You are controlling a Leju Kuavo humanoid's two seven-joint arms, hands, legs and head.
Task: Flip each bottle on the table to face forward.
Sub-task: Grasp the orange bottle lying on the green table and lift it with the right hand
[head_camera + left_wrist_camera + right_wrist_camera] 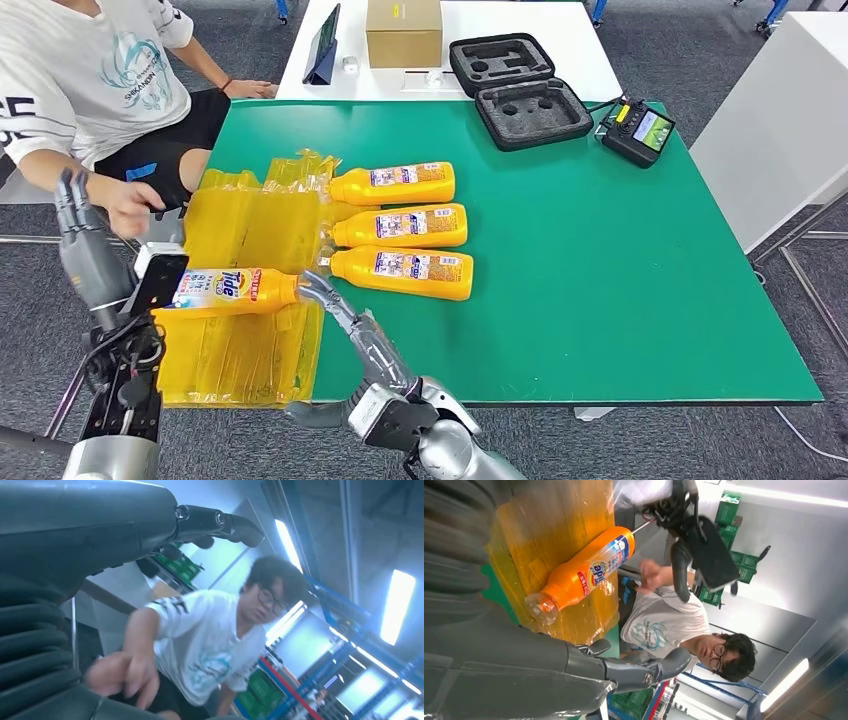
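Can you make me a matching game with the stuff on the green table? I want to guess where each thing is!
Things:
1. Tide bottle
2. cardboard box
3. black foam case
4. remote controller

Places:
A. on the white table
B. far right corner of the green table
C. on the yellow plastic wrap, front label up
D. open, straddling both tables

Pairs: 1-C, 2-A, 3-D, 4-B

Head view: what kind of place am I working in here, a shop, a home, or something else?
Most likely a robotics lab or test workshop, not a home. A green table serves as the work surface, a foam-lined equipment case and a handheld controller lie at its far end, and a person sits beside it.
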